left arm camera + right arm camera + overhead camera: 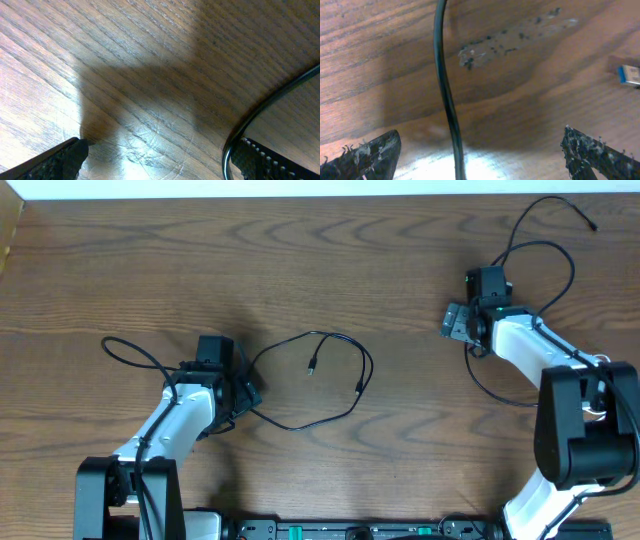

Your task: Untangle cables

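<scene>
Black cable (447, 100) loose between wide-open right tool (481, 136)

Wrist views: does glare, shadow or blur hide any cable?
Left wrist: a broad shadow darkens the table, glare bottom centre, curved cable readable. Right wrist: glare washes the bottom edge around the black cable; blue-tipped plug slightly soft.

Table (300, 270): dark brown wood-grain top, the grain running mostly side to side in the overhead view and filling nearly all of it. White strip (320, 188) along the far edge of the table, with a lighter wooden edge piece (8, 235) at the far left corner. Surface marks: a pale speckled smear (515, 35) with dark flecks in the right wrist view, and fine scratches (150, 135) catching a bright glare in the left wrist view.
</scene>
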`<state>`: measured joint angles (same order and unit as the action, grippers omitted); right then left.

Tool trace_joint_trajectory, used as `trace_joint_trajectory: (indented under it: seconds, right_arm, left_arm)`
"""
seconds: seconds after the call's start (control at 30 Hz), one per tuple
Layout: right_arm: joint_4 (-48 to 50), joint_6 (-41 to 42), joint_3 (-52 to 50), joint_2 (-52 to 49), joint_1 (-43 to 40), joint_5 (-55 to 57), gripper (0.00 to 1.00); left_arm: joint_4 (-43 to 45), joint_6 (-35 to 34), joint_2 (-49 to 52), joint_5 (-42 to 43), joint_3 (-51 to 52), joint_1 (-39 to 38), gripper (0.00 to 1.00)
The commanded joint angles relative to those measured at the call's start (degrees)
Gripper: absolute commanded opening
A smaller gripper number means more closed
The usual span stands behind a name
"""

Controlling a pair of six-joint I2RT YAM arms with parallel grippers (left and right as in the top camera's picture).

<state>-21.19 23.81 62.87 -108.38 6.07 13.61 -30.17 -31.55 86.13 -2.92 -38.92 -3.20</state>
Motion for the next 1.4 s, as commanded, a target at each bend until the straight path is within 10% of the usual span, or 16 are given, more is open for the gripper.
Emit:
trace_joint_trajectory:
  seconds: [0.0,0.7,1.0,1.1,1.37]
  right_arm:
    - [0.7,-0.74,-0.02,-1.6,0.15,-0.55,0.99]
    - [6.8,1.07,0.0,-15.28,-2.03,-6.32,0.82]
    - [6.67,3.43,-0.02,-15.41,-6.16,-6.8,0.38]
    - [6.69,3.37,0.0,-15.39,-6.54,-7.19,0.03]
    - [3.78,0.5,0.02,-12.0,-6.51,-9.35,0.01]
  left_arm:
    - [-0.83,0.35,1.97,-0.57,2.1,0.02,0.98]
    - [-0.83,0.37,1.97,-0.57,2.1,0.02,0.98]
    - [-0.81,0.37,1.97,-0.57,2.1,0.02,0.98]
    - [-0.83,0.37,1.97,-0.57,2.1,0.02,0.98]
    - [-0.83,0.37,1.97,-0.57,2.1,0.02,0.98]
